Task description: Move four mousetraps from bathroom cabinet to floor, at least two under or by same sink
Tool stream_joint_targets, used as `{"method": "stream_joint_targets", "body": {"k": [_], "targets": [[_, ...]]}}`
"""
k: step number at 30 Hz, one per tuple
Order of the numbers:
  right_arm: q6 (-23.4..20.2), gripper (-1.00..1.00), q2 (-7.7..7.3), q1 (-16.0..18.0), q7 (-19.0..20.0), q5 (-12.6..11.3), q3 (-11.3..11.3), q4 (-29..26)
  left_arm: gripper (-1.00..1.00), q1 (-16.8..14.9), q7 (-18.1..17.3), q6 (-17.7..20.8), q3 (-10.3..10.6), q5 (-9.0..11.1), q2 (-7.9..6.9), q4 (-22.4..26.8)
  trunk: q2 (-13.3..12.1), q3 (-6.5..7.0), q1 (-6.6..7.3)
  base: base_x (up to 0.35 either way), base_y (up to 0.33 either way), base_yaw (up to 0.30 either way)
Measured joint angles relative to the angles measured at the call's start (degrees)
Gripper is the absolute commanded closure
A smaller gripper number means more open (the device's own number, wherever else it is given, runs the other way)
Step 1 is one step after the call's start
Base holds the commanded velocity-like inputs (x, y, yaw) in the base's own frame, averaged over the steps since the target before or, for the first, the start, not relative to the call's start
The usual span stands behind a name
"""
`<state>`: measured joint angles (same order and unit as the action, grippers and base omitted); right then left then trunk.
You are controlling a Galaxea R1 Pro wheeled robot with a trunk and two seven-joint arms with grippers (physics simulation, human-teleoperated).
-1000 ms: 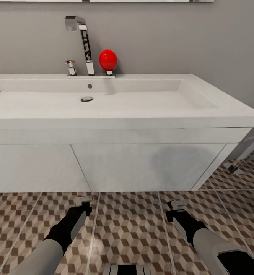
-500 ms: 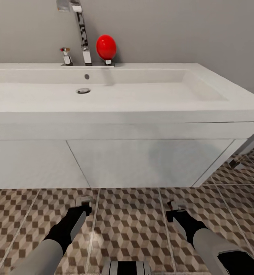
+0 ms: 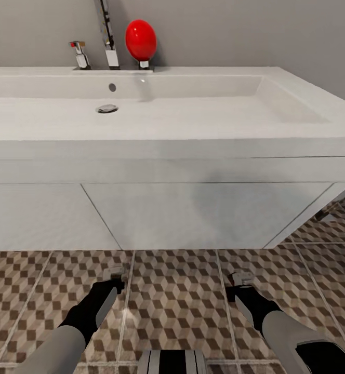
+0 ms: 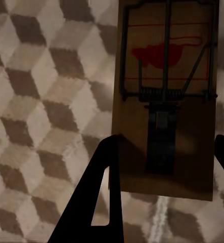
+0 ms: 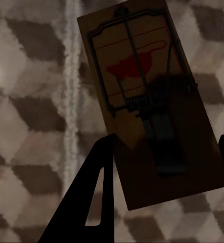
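Brown wood sits between the fingers of both claws. In the left wrist view a mousetrap (image 4: 165,98) lies flat between the two dark fingers (image 4: 99,195) of the left claw (image 4: 165,174), and in the right wrist view a second mousetrap (image 5: 152,101) sits, skewed at an angle, between the fingers (image 5: 94,197) of the right claw (image 5: 165,167). Each claw looks closed onto the near end of its slab, though we cannot see the contact itself.

From the head view, the left claw (image 3: 114,274) and right claw (image 3: 240,280) hang low over the patterned floor (image 3: 175,304), just ahead of the white cabinet front that carries the sink (image 3: 157,111). The chrome tap (image 3: 108,36) and a red egg (image 3: 141,40) stand at the sink's back edge.

We judge the step in hand to be setting these two traps down next to the sink. To do it well, we should bring each claw down until the slab is nearly flat on the tiles before letting go, so the trap neither flips nor skids. The right one should be levelled first, since it sits crooked. We should release ahead of the claws, close to the cabinet front, keep both on the same tiled floor, and open the fingers slowly, then lift straight up.
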<state>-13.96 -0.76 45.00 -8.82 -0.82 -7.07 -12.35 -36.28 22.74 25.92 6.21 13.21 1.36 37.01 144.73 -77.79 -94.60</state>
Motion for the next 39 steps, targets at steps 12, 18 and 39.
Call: {"method": "stream_joint_targets", "body": {"k": [12,18,39], "targets": [[0.08,1.00,0.00,-0.01,-0.02,0.15,-0.04,0.00,1.00,0.00,0.00,-0.08,0.00,-0.01,0.00,0.06,0.03,-0.45,-0.05,0.000,0.000,0.000],[0.51,1.00,0.00,0.00,-0.02,0.13,-0.02,0.00,1.00,0.00,0.00,-0.09,0.00,-0.01,0.00,0.04,0.03,-0.45,-0.05,0.000,0.000,0.000],[7.90,1.00,0.09,0.00,-0.90,-0.41,0.04,0.02,1.00,0.00,0.02,-0.23,0.00,-0.01,0.00,-0.41,0.03,-0.45,-0.03,0.032,0.000,0.000]]}}
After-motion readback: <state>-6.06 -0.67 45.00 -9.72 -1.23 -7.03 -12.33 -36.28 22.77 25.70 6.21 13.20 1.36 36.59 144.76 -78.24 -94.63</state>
